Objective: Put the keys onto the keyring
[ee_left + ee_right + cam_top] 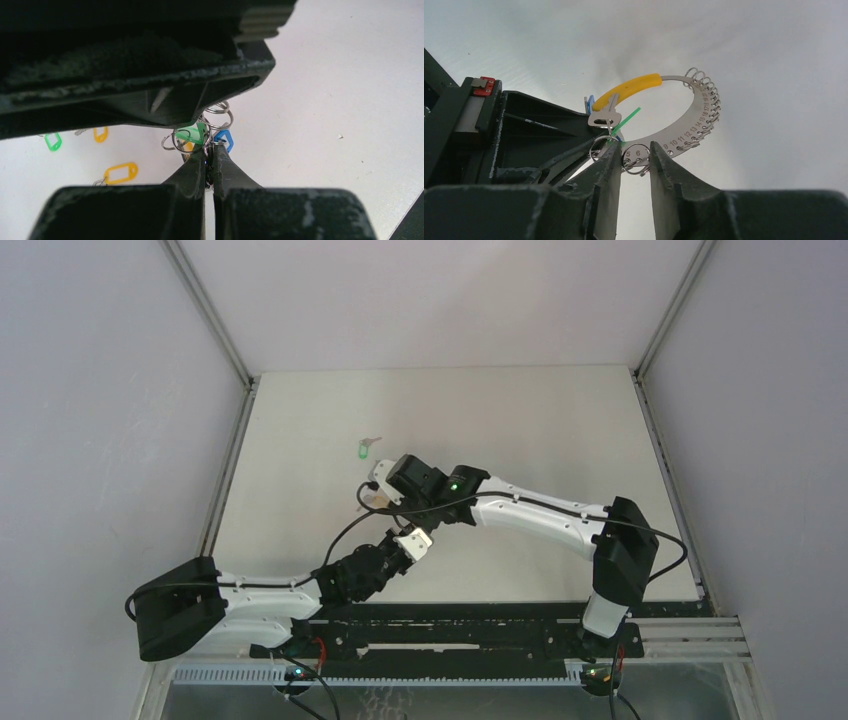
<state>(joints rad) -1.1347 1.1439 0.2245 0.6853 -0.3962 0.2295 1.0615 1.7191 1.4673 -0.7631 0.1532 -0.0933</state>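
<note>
Nearest the bases, the left gripper [210,156] is clamped tight on the keyring [696,117], which shows as a thin dark edge pinched between its fingertips. The keyring is held off the table [520,420], between the two grippers. It is a flat silvery arc stamped with numbers and strung with small wire rings [704,100]. A yellow-orange sleeve [626,90] covers its run from ten to twelve o'clock. A silver key [603,117], a green tag [192,134] and a blue tag [223,139] hang close to the left fingertips.

Just beyond, the right gripper [634,147] stands with its jaws narrow. One small ring [636,161] fills the gap between them at the arc's seven o'clock. Whether the pads press on it cannot be told.

Farther out, loose keys lie flat on the table. A green-tagged key [362,450] lies at eleven o'clock from the right gripper in the top view. In the left wrist view, two yellow-orange-tagged keys [121,172] lie toward nine o'clock.
</note>
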